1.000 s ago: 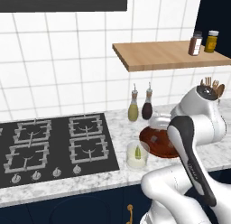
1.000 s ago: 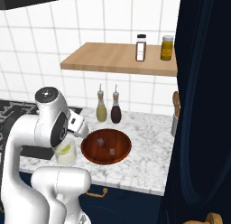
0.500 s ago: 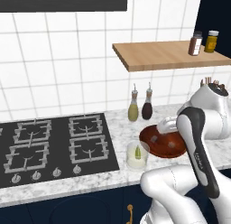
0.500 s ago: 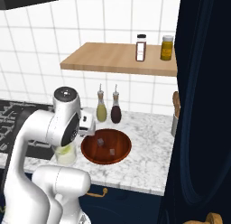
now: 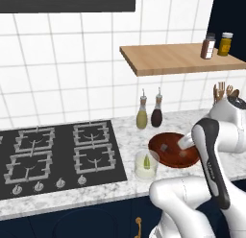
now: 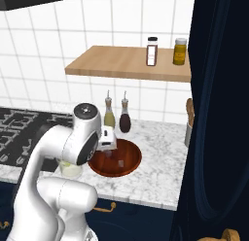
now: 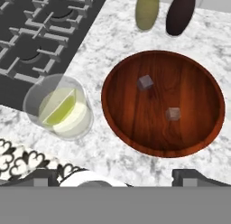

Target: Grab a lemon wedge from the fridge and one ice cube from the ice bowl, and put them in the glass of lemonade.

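Counter point(image 7: 113, 33): white-grey marble, runs under the tiled wall.
Hob point(image 5: 53, 155): black, set into the counter, left of the bowl.
Bowl point(image 7: 205, 128): brown wood, stands on the marble.
Glass point(image 7: 58, 108): just left of the bowl, beside the hob's edge.
Bottles point(image 5: 141, 118): two, one olive and one dark, behind the bowl by the wall.
Shelf point(image 6: 116, 65): wooden, above the bowl, carrying two jars point(image 6: 152, 51).

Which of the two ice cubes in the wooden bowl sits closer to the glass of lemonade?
The ice cube lying toward the bowl's middle, on the stove side. The other cube lies farther from the glass of lemonade.
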Controlling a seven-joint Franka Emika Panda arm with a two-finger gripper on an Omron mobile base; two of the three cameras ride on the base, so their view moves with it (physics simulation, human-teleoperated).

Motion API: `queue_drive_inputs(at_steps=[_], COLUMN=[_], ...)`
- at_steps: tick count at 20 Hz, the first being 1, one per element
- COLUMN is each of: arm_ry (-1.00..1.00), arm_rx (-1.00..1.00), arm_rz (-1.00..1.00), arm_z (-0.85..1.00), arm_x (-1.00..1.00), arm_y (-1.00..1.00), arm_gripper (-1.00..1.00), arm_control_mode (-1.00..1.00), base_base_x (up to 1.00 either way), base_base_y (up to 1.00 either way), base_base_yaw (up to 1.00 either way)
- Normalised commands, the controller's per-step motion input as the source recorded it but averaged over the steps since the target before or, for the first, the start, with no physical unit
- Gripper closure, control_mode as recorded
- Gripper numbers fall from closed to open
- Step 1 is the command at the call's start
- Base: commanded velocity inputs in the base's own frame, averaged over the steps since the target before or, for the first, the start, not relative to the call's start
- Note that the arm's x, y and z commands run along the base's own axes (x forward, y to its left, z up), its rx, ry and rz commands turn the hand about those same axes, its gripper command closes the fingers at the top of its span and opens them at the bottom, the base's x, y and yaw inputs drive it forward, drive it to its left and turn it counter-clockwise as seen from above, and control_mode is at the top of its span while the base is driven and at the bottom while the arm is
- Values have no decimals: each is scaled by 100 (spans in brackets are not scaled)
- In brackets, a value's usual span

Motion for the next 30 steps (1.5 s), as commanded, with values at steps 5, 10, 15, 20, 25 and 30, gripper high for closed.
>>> queue_drive_inputs(at_steps=[5,10,15,20,25,30], arm_ry=[0,1,4,10,5,-2], arm_rx=[0,0,0,0,0,0], arm_rz=[8,11,9,5,1,0], arm_z=[-36,-36,-26,-15,-22,-27], arm_x=[57,65,47,36,17,0], arm_y=[-2,0,-2,-3,-10,-1], arm_gripper=[-100,-100,-100,-100,-100,-100], arm_control_mode=[-100,-100,-100,-100,-100,-100], base_base_x=[0,0,0,0,0,0], base_base_y=[0,0,0,0,0,0], base_base_yaw=[0,0,0,0,0,0])
